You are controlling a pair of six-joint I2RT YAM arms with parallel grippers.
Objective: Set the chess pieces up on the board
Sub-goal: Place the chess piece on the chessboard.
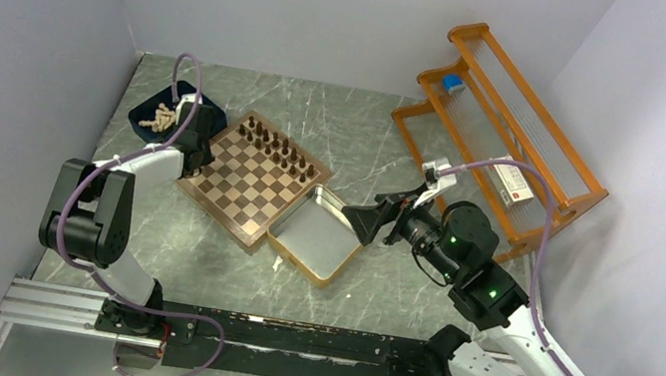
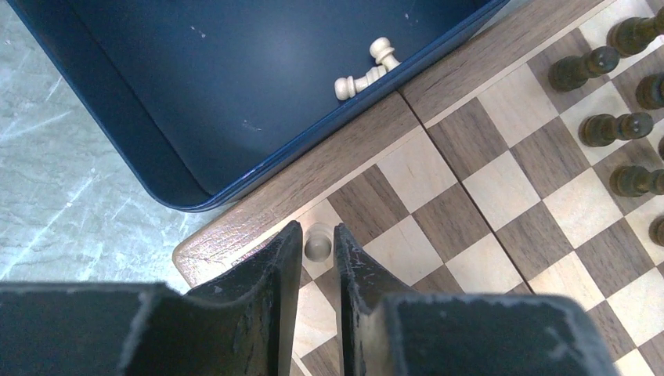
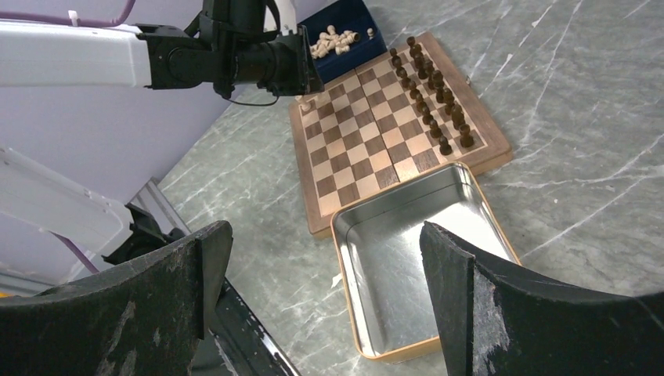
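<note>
Left to right: the navy tray [image 1: 153,101] sits at the far left of the table [image 1: 360,122], close to the side wall, and holds a loose heap of pale pieces [image 1: 158,117]. Its rim lies up against the rim of the board [image 1: 252,197], by the wrist view slightly over it. The left gripper [image 2: 319,235] is low over the board's left corner, its fingers [image 2: 274,258] drawn narrow either side of one pale piece [image 2: 318,241] standing on the light square next to the corner square. Whether they pinch it or stand just off it I cannot tell. The dark pieces [image 1: 277,144] stand upright in two rows along the far edge, so I judge that side done. The pale side has this one piece on the board and all the rest in the tray, roughly half the work outstanding. The near rows are bare and open from above, but at this corner the tray wall stands just beside the fingers. The silver tin [image 1: 296,238], empty, lies against the board's near right edge and closes that side. The right gripper [image 1: 369,222] hovers just right of the tin, fingers spread wide and holding nothing, well apart from the left arm. An orange rack [image 1: 504,134] lines the right wall
</note>
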